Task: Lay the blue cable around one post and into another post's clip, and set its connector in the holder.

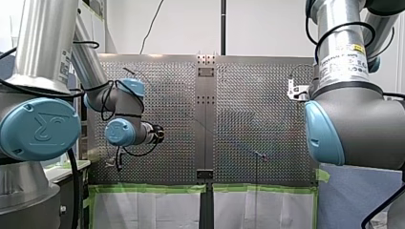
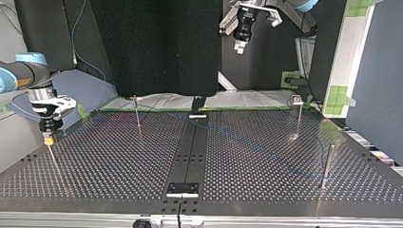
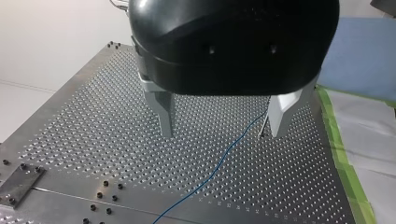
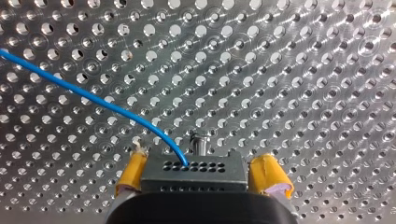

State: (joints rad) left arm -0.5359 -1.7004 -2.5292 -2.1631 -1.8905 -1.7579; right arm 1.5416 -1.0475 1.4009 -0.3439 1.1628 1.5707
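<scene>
Right wrist view: right gripper clamps the connector, blue cable trailing ahead; left gripper spread wide; seating seemingly remains.

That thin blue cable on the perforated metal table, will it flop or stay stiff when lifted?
Probably floppy: the thin blue cable curves loosely out of the dark connector block. Likely light, being so thin.

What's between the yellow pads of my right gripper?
The connector, clamped by the right gripper, with the blue cable leaving its face. The right wrist view shows it.
</scene>
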